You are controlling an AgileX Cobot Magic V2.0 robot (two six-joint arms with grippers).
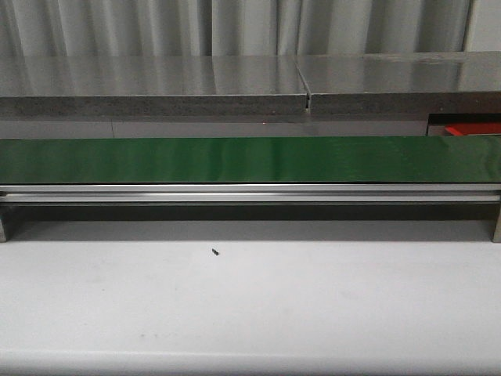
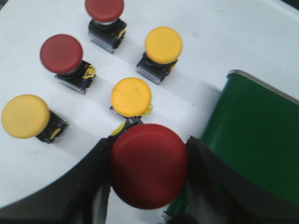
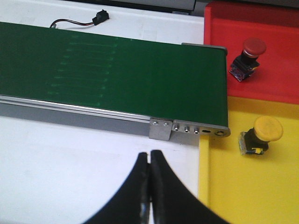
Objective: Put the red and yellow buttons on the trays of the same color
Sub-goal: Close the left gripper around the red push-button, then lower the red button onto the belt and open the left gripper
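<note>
Now, line by line:
Held red button (image 2: 148, 171): low centre of the left wrist view, clamped between the dark fingers of the left gripper (image 2: 149, 186), beside the green belt (image 2: 254, 135).
Loose buttons: two red (image 2: 60, 53) (image 2: 104, 8) and three yellow (image 2: 131, 97) (image 2: 163, 45) (image 2: 25, 116), standing apart on the white table (image 2: 233, 37).
Red tray (image 3: 275, 70): upper right of the right wrist view, holds one red button (image 3: 247, 57).
Yellow tray (image 3: 243, 186): lower right, touching the red tray, holds one yellow button (image 3: 261, 135).
Right gripper (image 3: 150, 186): fingers pressed together, holding nothing, over white table near the belt end.
Front view: green belt across the middle, red tray edge (image 1: 470, 128) at far right, black speck (image 1: 214, 252) on the table.
</note>
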